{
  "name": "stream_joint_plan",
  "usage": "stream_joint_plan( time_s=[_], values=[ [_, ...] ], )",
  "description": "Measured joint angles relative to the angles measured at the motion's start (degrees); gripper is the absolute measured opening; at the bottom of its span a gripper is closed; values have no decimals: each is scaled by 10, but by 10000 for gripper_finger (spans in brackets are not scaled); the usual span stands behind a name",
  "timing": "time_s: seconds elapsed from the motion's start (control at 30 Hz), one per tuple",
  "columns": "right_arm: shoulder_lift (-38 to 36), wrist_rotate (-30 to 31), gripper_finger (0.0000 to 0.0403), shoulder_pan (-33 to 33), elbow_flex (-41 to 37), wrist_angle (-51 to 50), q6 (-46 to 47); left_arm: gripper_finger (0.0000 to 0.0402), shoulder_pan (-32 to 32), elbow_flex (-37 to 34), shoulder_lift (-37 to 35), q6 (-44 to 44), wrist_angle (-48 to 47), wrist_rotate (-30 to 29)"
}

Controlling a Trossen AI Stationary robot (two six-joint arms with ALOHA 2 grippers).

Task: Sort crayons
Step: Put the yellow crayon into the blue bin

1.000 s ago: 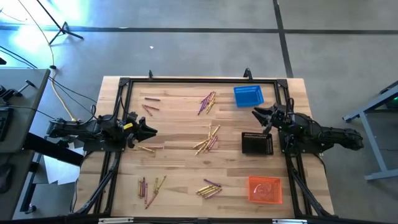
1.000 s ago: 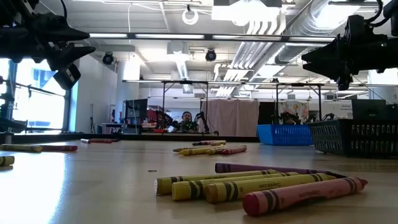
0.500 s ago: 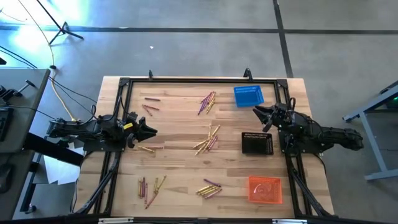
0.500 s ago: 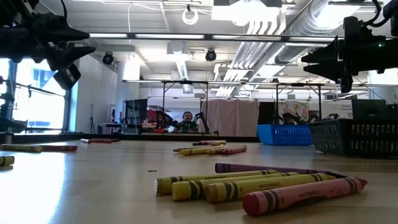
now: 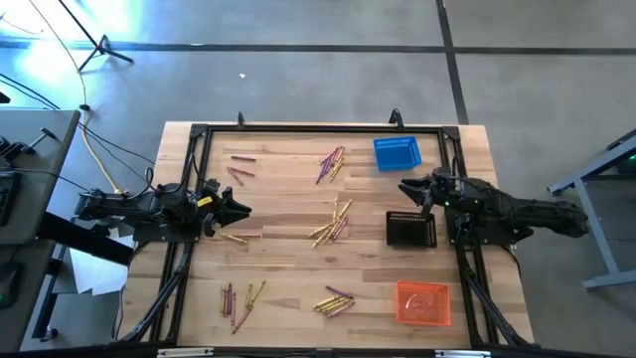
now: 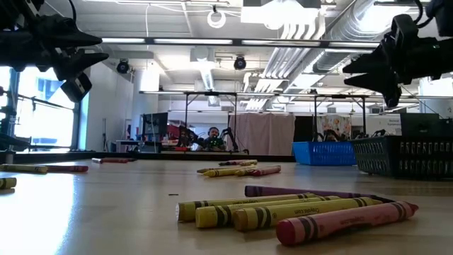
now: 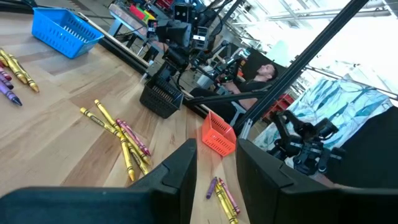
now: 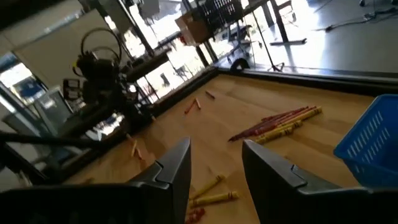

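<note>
1. Wooden slats make up the desk point(image 5: 288, 184), and the crayons point(image 5: 331, 224) lie on it in loose clusters: 1 at the middle, 1 by the far edge just beside the blue basket point(image 5: 397, 152), 2 along the near edge, and a few strays toward the left edge.
2. Each crayon is likely light, stiff and waxy under a paper wrap, so it may roll or snap; a pinch across the middle of 1 stick lying clear of its neighbours looks safest.
3. Left gripper point(image 5: 241, 209) hovers at the left edge, jaws parted and empty.
4. Right gripper point(image 5: 405, 185) hangs between the blue basket and the black basket point(image 5: 410, 229), jaws apart, holding nothing.
5. Only the high view gives the whole layout, including the orange basket point(image 5: 424, 302) at the near right corner.
6. From table height, the low view reads wrappers on the nearest crayons and shows both grippers well above the wood, which the high view cannot tell.
</note>
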Motion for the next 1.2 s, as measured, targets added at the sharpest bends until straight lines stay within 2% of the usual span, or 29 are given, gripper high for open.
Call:
stream_joint_plan(
  time_s=[0.1,0.27,0.4,0.53,0.77,1.03,1.2],
  values=[
    [88,-13,130,0,50,1,-47,99,0,0,0,0,0,0],
    [284,-41,130,0,168,-37,-146,99,0,0,0,0,0,0],
    [451,-42,130,-5,281,-156,-215,99,0,0,0,0,0,0],
    [579,-48,130,-18,380,-258,-252,99,0,0,0,0,0,0],
    [713,-125,130,-35,485,-321,-393,99,0,0,0,0,0,0],
    [823,-128,130,-52,515,-316,-627,99,0,0,0,0,0,0],
    [879,-113,130,-55,515,-299,-677,99,0,0,0,0,0,0]
  ],
)
